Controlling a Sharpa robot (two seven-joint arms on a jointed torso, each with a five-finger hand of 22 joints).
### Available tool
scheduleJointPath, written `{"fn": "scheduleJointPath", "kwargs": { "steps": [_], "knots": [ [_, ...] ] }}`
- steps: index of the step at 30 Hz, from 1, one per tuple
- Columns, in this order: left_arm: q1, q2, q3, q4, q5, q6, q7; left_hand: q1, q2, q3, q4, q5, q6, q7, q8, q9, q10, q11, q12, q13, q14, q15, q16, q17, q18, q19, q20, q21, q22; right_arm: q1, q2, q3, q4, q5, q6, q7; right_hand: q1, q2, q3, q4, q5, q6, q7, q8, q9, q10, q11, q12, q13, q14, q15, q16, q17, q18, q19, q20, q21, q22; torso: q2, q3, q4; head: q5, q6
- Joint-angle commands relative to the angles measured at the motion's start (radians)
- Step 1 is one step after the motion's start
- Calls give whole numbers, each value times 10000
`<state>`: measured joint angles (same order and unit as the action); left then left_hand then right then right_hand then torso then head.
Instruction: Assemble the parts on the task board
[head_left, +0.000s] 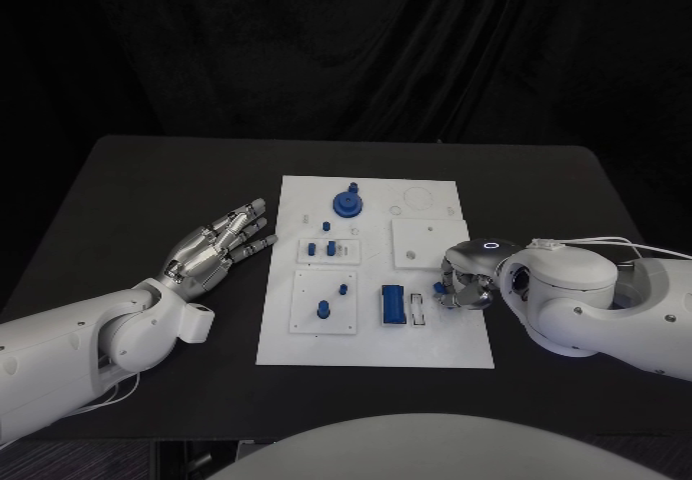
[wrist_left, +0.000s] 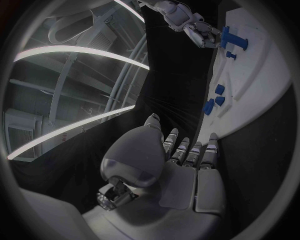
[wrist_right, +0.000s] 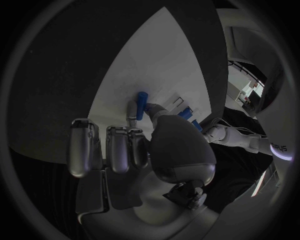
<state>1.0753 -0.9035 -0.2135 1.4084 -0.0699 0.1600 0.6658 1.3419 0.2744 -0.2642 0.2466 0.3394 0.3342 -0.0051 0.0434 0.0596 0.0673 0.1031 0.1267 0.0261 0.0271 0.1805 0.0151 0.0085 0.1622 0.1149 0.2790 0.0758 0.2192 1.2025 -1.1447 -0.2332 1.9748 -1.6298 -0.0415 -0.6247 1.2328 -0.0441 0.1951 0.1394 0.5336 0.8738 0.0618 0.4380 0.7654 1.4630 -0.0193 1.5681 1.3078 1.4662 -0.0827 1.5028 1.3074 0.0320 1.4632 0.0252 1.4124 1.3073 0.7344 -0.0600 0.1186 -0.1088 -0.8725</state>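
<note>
Working over the black surface (head_left: 144, 180), the white task board (head_left: 375, 345) sits mid-frame. My left robot hand (head_left: 216, 245) lies left of it, fingers spread, empty. My right robot hand (head_left: 464, 283), lower right, hovers curled beside the blue block (head_left: 392, 304); it grips a small blue peg. Risk: knuckles nudging the block askew.

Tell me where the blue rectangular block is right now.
In the head view, the blue rectangular block lies on the task board, in its near right part, beside a narrow slot and just off the fingers of the right hand.
</note>
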Motion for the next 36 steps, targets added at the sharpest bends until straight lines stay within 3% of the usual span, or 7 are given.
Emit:
{"fn": "scheduleJointPath", "kwargs": {
  "steps": [1,7,17,25,36],
  "knots": [
    [-20,-4,6,29,27,107,60,102,5,12,-52,50,-11,79,-7,1,-10,70,46,6,22,64,34,14,90,44,39,33,-11,-223,-103,-157,-221,642,-16,-194,-48,-105,1634,-1486,171,153,-30,38,-758,1078,46,27,2630,731,35,19,901,52,459,61,150,2141,1,1,11,26,-1],
    [-20,-21,6,34,27,95,56,116,8,19,-69,65,-10,92,-6,1,11,82,75,12,28,66,38,16,89,51,40,38,-3,-246,-330,-154,-194,2979,-1116,416,-457,-225,2172,-1711,859,190,-39,162,-620,1078,28,27,2630,777,19,128,1121,-10,571,39,402,2228,5,-2,9,77,-1],
    [-21,-20,6,36,27,81,43,132,13,28,-89,84,-8,101,-5,2,29,93,100,17,27,66,37,15,88,58,41,44,2,-122,-644,-149,-124,6884,-2457,1576,-732,-195,2467,-1771,1092,95,30,31,-708,1078,81,27,2630,765,62,119,1079,-1,554,69,374,2215,8,11,1,98,-1],
    [-21,-6,6,25,27,87,33,143,12,33,-103,100,-7,105,-4,2,39,99,111,20,32,65,41,17,89,62,41,46,3,137,-753,-148,-1,8601,-2738,1880,-896,-188,2565,-1776,1178,63,62,-41,-771,1078,112,27,2630,760,87,113,1057,6,539,89,347,2204,4,9,3,92,-1],
    [-21,-1,6,30,27,84,20,155,11,38,-121,118,1,107,-2,3,61,112,141,25,38,64,44,19,89,70,40,52,9,211,-642,-149,-5,9088,-2561,1849,-1145,-154,2590,-1715,1086,95,52,-49,-804,1078,113,27,2630,763,96,125,1079,0,549,106,377,2213,-1,-2,8,96,-1]
  ]
}}
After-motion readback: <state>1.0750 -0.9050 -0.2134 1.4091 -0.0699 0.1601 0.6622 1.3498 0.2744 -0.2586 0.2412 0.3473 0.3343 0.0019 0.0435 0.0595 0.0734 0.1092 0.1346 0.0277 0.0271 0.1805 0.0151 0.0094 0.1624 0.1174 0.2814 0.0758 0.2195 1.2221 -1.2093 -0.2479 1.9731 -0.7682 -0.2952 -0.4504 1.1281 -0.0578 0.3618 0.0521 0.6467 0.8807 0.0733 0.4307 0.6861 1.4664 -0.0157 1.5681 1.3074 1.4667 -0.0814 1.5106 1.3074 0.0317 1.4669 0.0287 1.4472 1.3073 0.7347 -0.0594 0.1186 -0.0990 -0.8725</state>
